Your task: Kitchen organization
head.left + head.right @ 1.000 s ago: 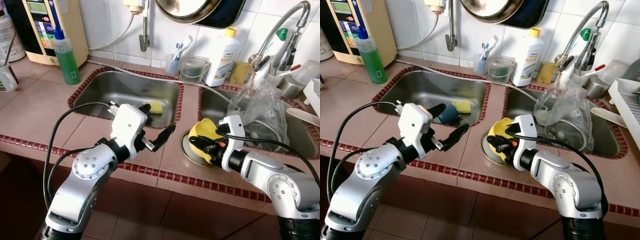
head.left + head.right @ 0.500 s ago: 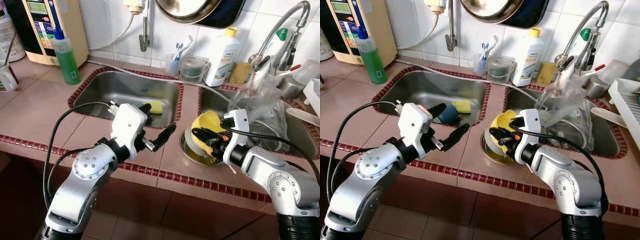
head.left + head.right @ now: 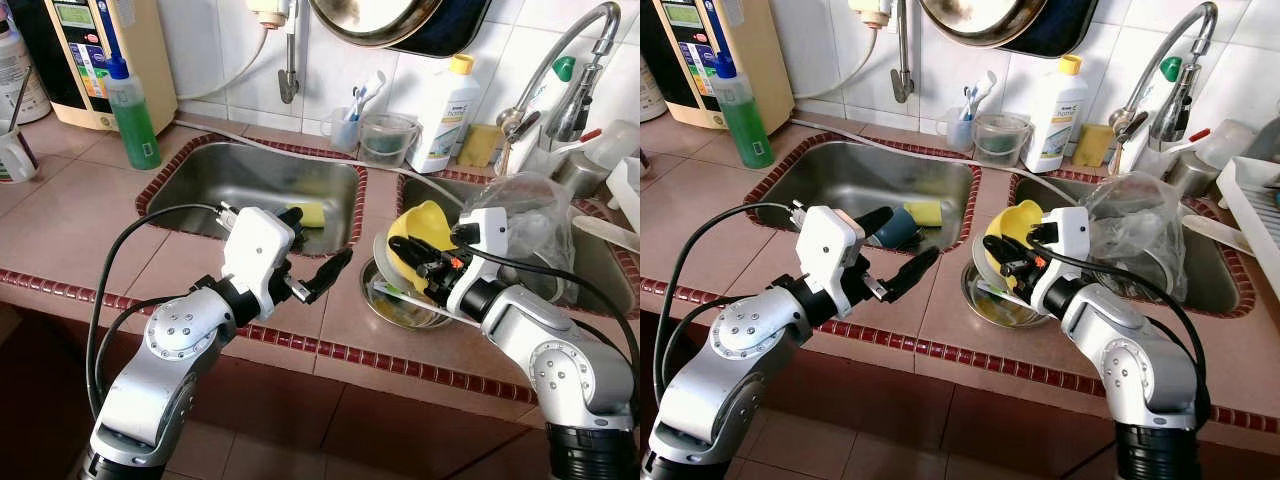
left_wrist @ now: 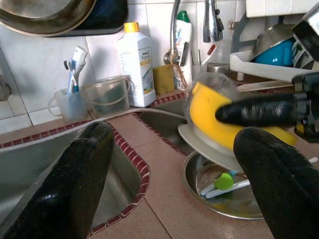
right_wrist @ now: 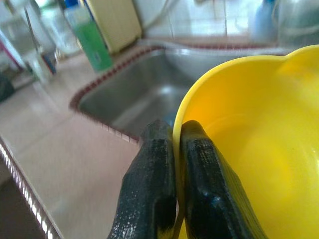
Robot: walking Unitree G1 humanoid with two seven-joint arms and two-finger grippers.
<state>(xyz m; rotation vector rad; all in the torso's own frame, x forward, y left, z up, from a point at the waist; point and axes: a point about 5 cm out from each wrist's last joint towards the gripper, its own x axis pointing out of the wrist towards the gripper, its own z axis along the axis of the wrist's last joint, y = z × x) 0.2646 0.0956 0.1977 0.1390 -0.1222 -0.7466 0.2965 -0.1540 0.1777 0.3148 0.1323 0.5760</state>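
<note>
- Fingers of our right gripper (image 5: 174, 164) are pinched together on the rim of the bright yellow plastic bowl (image 3: 420, 232), one finger inside the wall and one outside.
- We hold that bowl tilted, its mouth facing up and to the right, away from the left arm, lifted clear above the shallow round steel dish (image 3: 398, 307) on the tiled ledge between the two sinks.
- A pale flat plate (image 4: 209, 147) sits just under the bowl; we cannot tell whether the two touch.
- Our left gripper (image 3: 322, 274) hangs with its black fingers (image 4: 75, 184) spread apart and holding nothing, at nine o'clock from the bowl.
- We judge the right arm alone carries this move: the right sink basin (image 3: 590, 275), with its crumpled clear plastic bag (image 3: 525, 215), lies at about two o'clock from the bowl, close by.
</note>
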